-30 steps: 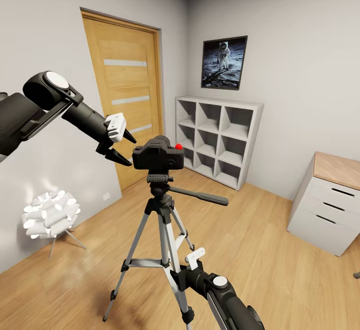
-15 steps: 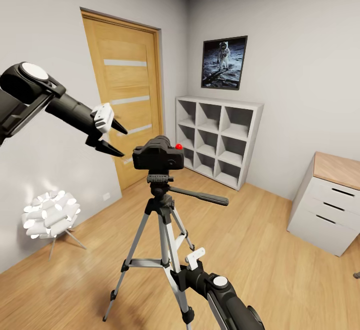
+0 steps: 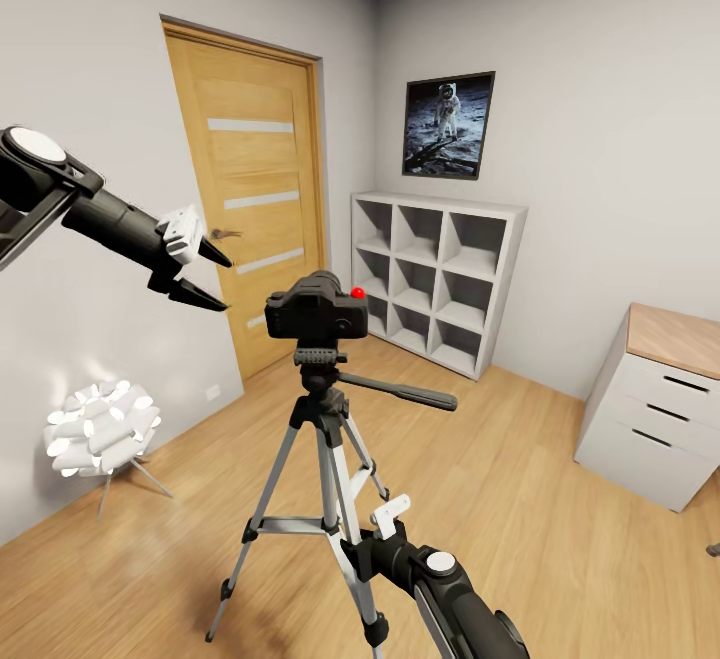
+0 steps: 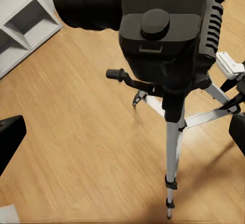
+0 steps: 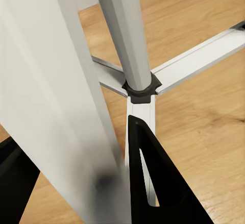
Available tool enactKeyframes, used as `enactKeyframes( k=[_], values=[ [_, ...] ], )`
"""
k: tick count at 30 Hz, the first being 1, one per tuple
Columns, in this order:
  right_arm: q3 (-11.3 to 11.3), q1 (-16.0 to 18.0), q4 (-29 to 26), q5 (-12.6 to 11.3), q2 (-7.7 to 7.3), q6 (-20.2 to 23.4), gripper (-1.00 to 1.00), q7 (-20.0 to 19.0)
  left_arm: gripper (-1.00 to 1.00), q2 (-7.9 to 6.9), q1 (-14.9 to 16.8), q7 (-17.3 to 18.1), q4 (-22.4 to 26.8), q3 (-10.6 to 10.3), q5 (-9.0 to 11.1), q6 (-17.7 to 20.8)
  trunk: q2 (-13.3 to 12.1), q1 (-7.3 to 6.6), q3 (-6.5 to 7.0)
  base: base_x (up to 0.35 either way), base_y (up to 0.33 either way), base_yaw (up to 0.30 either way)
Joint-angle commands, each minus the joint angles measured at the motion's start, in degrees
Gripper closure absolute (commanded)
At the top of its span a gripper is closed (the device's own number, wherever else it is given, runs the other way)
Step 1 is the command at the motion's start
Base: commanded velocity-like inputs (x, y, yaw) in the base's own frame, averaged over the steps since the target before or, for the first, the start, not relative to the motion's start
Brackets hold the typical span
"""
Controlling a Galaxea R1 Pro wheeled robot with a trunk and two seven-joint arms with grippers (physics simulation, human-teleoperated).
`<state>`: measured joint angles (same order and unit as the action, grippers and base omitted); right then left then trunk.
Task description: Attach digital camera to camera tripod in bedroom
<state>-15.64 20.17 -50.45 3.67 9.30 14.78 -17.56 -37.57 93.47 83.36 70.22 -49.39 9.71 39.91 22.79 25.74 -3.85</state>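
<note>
Backing off over the last second, the left black pincer (image 3: 205,277) with its white clip now hangs well apart from the small black digital camera (image 3: 315,311) with the red round dot, where a second ago its fingertips were just beside the camera body. Its two pointed fingers are spread with nothing between them, aimed toward the camera. The camera has kept its place on the black head of the silver-legged camera tripod (image 3: 318,439) while the arm went away, so I judge that it is seated and the attaching step is done or nearly so.

Nearest, the right black pincer (image 3: 362,543) has not shifted: it sits low against a silver tripod leg, and in the right wrist view one dark finger (image 5: 153,183) lies along the far side of the leg (image 5: 66,106). Whether it clamps the leg or merely brackets it I cannot tell.

From the left wrist view, the camera (image 4: 153,25) stands ahead of the left pincer, with the long black pan handle (image 4: 130,78) jutting out beneath it.

Beyond the pincers stand the oak door (image 3: 255,199), the white cube shelves (image 3: 435,279), the framed astronaut picture (image 3: 448,125) and the white drawer chest (image 3: 660,404) on light plank floor (image 3: 520,499).
</note>
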Motion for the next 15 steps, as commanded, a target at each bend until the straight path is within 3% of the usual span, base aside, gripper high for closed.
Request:
enactKeyframes(
  k=[1, 4, 5, 7, 15],
  values=[
    [0.08, 0.04, -0.08, 0.43, 0.02, 0.30, 1.00, -0.26, -1.00, -0.46, -0.07, -0.08, -0.02, -0.21, 0.39, 0.59, 0.13, 0.04, -0.14, 0.000, 0.000, 0.000],
    [0.08, 0.04, -0.08, 0.45, 0.02, 0.31, 1.00, -0.27, -1.00, -1.48, -0.60, -0.16, -0.09, -0.16, 0.35, 0.56, 0.13, 0.04, -0.14, 0.000, 0.000, 0.000],
    [0.08, 0.04, -0.08, 0.45, 0.02, 0.32, -1.00, -0.27, -1.00, -1.79, -0.72, -0.19, -0.11, -0.14, 0.34, 0.55, 0.13, 0.04, -0.14, 0.000, 0.000, 0.000],
    [0.08, 0.04, -0.08, 0.42, 0.02, 0.33, -1.00, -0.28, -1.00, -2.81, -0.99, -0.25, -0.14, -0.12, 0.34, 0.53, 0.13, 0.04, -0.14, 0.000, 0.000, 0.000],
    [0.08, 0.04, -0.08, 0.31, 0.02, 0.26, -1.00, -0.34, -1.00, -4.28, -1.15, -0.29, -0.16, -0.10, 0.39, 0.52, 0.13, 0.04, -0.14, 0.000, 0.000, 0.000]
  ],
)
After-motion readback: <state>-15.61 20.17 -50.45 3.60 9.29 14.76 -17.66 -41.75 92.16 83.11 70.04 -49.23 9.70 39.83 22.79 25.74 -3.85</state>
